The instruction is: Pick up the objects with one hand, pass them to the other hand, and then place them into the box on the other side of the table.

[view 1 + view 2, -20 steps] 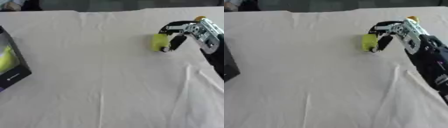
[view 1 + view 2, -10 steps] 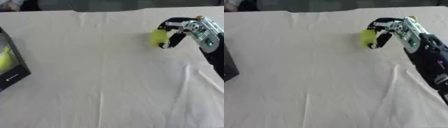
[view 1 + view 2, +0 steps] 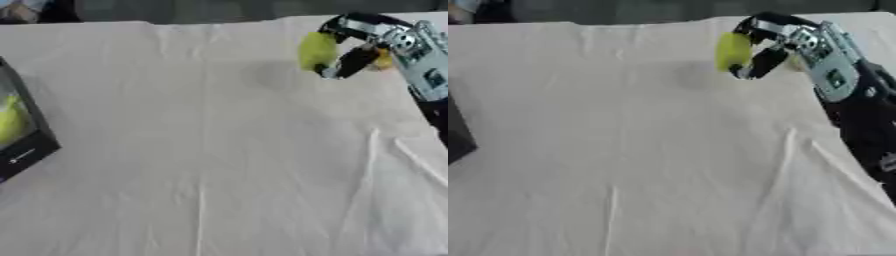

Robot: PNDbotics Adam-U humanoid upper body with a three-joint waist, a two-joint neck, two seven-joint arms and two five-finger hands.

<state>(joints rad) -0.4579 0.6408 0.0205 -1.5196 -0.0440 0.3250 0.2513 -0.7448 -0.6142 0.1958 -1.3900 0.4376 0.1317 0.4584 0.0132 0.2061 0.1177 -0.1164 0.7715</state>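
My right hand (image 3: 798, 42) comes in from the right edge and holds a small yellow-green object (image 3: 316, 50) between its curled fingers and thumb, lifted above the cloth at the far right. The object's shadow lies on the cloth just left of it. A dark box (image 3: 19, 142) stands at the left edge of the table, with something yellow-green inside it in the left eye view. My left hand shows in neither view.
A cream cloth (image 3: 210, 165) with a few creases covers the whole table. The table's far edge runs along the top, with dark space behind it. A bit of orange-yellow (image 3: 382, 59) shows behind the right hand.
The right hand has risen with the yellow-green object, which now hangs higher above the cloth and farther toward the back edge.
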